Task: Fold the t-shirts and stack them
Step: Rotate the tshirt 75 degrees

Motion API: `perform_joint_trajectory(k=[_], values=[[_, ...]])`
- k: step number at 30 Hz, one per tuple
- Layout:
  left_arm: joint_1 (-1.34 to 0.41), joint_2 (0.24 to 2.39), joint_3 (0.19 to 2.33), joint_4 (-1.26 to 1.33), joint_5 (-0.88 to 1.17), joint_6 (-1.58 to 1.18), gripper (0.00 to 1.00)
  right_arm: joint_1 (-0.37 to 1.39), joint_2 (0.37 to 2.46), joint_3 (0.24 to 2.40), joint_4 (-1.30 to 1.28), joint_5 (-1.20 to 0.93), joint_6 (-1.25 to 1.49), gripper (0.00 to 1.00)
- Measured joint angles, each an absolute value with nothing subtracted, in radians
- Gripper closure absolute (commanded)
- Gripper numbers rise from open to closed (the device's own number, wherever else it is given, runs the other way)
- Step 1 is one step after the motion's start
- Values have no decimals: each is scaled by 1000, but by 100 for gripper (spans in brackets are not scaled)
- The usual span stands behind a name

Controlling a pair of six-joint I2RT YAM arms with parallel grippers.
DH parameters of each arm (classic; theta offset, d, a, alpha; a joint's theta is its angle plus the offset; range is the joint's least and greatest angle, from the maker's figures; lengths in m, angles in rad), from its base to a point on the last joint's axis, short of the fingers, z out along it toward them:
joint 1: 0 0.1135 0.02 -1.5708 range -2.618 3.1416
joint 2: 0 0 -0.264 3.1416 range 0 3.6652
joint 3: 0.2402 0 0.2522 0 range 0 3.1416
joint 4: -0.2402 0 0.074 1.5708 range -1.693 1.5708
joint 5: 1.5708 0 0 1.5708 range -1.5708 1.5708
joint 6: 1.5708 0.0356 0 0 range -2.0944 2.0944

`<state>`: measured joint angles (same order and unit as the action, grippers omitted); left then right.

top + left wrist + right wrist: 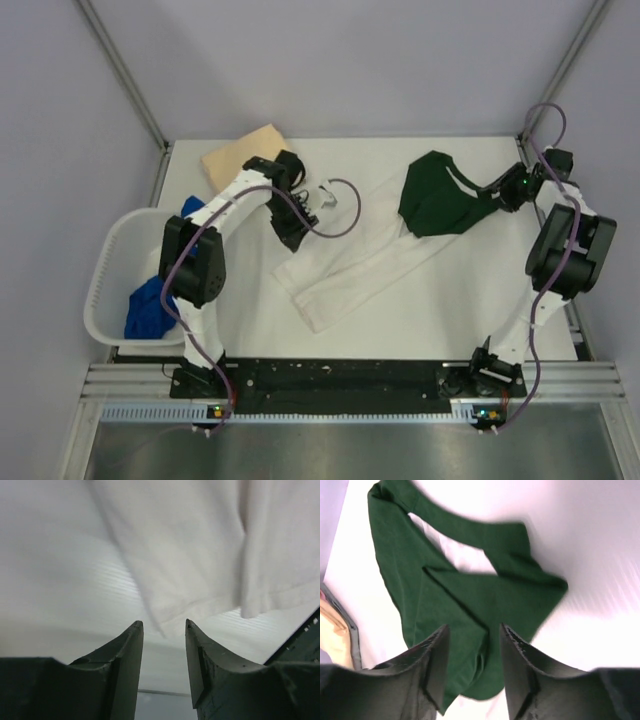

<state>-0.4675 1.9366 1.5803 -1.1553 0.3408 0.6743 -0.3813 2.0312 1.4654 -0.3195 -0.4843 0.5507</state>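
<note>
A white t-shirt [350, 265] with dark green sleeves [440, 200] lies slantwise across the table, green end at the far right. My left gripper [295, 235] hovers at its near-left end. In the left wrist view that gripper [164, 625] stands open with nothing between its fingers, and white cloth [200, 555] lies just beyond the tips. My right gripper [495, 195] is at the green end. Seen from the right wrist, it [472, 627] is open over the folded green sleeve [470, 590], not clamped on it. A folded tan t-shirt [245, 155] lies at the far left.
A white plastic basket [100, 290] stands off the table's left edge with bright blue t-shirts [148, 305] in it, one [192, 207] draped over its rim. The left arm's purple cable [345, 215] loops over the white shirt. Metal frame posts rise at both far corners.
</note>
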Motion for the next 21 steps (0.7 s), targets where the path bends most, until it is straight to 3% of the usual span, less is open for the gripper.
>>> perform_joint_trajectory(k=[2, 4, 6, 9, 12, 14, 21], values=[[-403, 1940, 1674, -1132, 334, 639, 52, -381, 1943, 1395, -337, -439, 540, 45], [-351, 1946, 1721, -1093, 319, 610, 44, -382, 1884, 1346, -351, -401, 532, 44], [-323, 1956, 1721, -1066, 306, 597, 42, -382, 1874, 1333, -359, -381, 531, 47], [-321, 1986, 1648, -1019, 289, 581, 42, -384, 1922, 1330, -362, -372, 535, 59], [-336, 2013, 1531, -980, 287, 577, 42, -383, 2024, 1346, -368, -402, 565, 88], [-345, 2017, 1467, -972, 296, 580, 45, -387, 2084, 1417, -378, -441, 582, 100], [-451, 1905, 1282, -981, 373, 674, 48, -353, 2294, 1718, -397, -503, 642, 98]])
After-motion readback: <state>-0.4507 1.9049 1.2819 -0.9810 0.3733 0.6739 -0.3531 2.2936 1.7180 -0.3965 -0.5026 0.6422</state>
